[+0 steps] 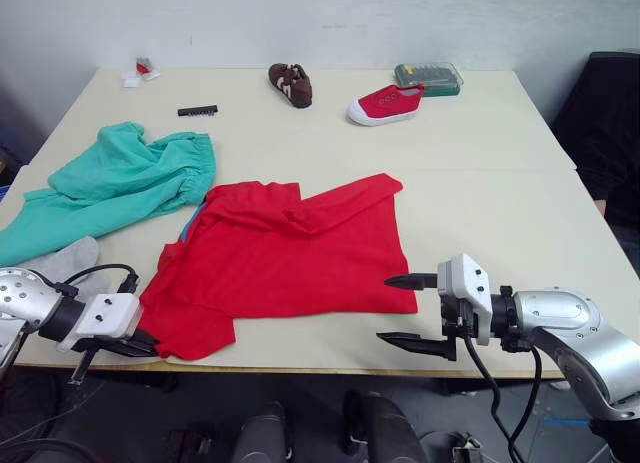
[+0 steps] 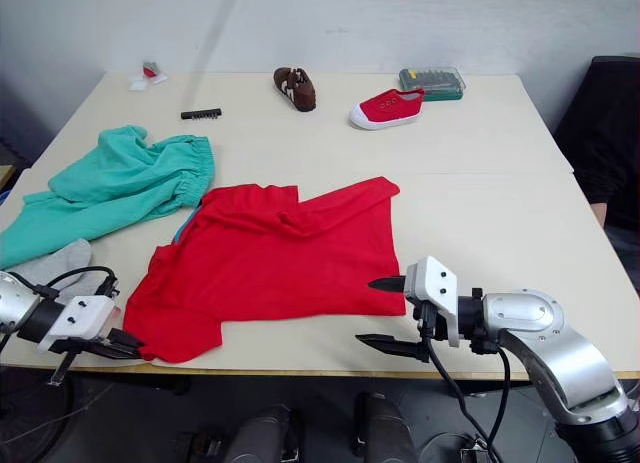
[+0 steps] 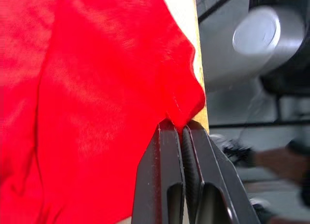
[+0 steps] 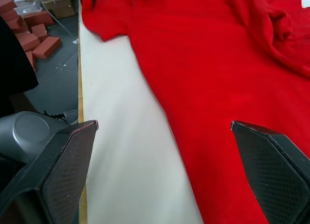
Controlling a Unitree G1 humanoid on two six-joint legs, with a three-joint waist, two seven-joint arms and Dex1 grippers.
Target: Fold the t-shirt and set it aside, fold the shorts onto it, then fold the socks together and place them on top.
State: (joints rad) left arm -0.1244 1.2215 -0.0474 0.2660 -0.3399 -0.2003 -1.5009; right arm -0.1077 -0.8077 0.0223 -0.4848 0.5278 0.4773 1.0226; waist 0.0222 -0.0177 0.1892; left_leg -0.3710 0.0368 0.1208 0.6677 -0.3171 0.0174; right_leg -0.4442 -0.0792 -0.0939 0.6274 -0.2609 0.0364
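Note:
The red t-shirt [image 1: 290, 248] lies spread on the table's near middle, with its upper part folded over and rumpled. My left gripper [image 1: 140, 345] is at the shirt's near-left corner by the table's front edge, shut on the red cloth [image 3: 181, 120]. My right gripper [image 1: 405, 311] hovers open at the shirt's near-right corner, one finger over the table and one over the shirt, nothing between them. To the left lie the teal shorts [image 1: 120, 188], bunched. The grey socks [image 1: 62, 261] rest in front of the shorts, near my left arm.
At the back of the table [image 1: 500, 203] sit a brown shoe [image 1: 291, 84], a red shoe with a white sole [image 1: 385, 104], a green case [image 1: 428, 78], a black bit strip [image 1: 197, 110] and small scraps [image 1: 140, 73]. A dark object [image 1: 610, 123] stands beside the right edge.

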